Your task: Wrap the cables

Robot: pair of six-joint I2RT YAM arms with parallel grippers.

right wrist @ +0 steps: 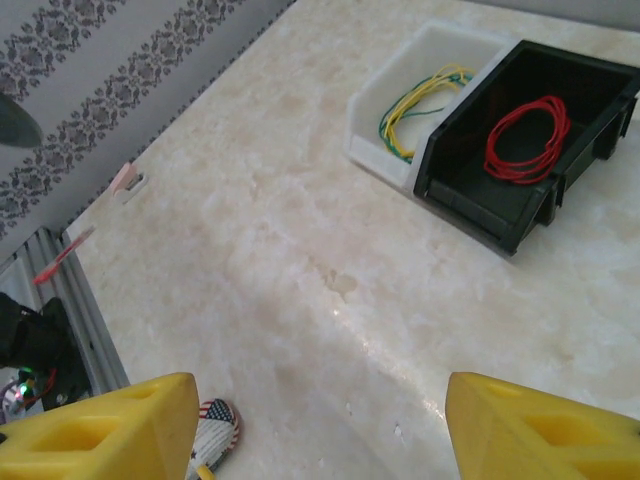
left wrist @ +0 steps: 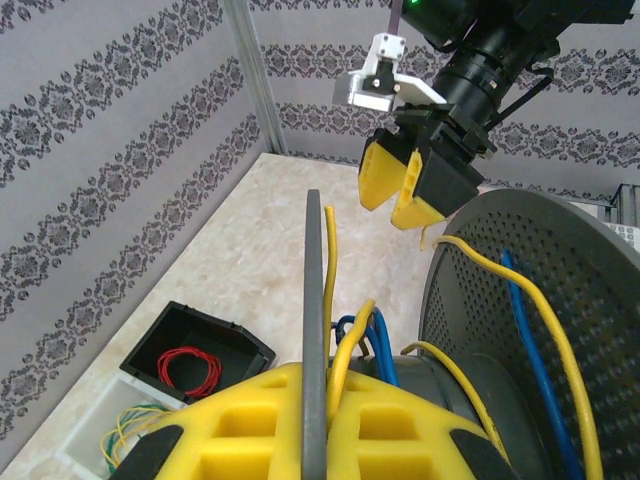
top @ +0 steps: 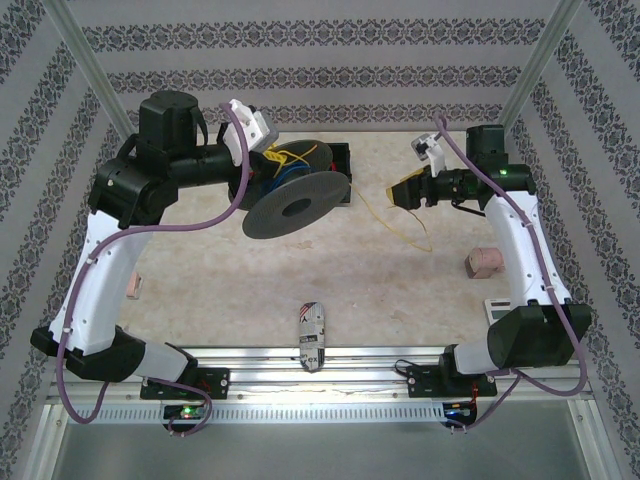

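Yellow cable (left wrist: 329, 260) drapes the spool (top: 300, 205), its flange clenched steady in the left pincer (left wrist: 315, 420) for winding; right pincer (right wrist: 320, 425) released.

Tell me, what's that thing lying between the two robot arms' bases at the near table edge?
A small flag-patterned object lies there, roughly midway between the left base and the right base, as the top view shows.

White-and-black arms (top: 105, 270), purple cables (top: 200, 222) clipped alongside, end in blocky yellow jaws.
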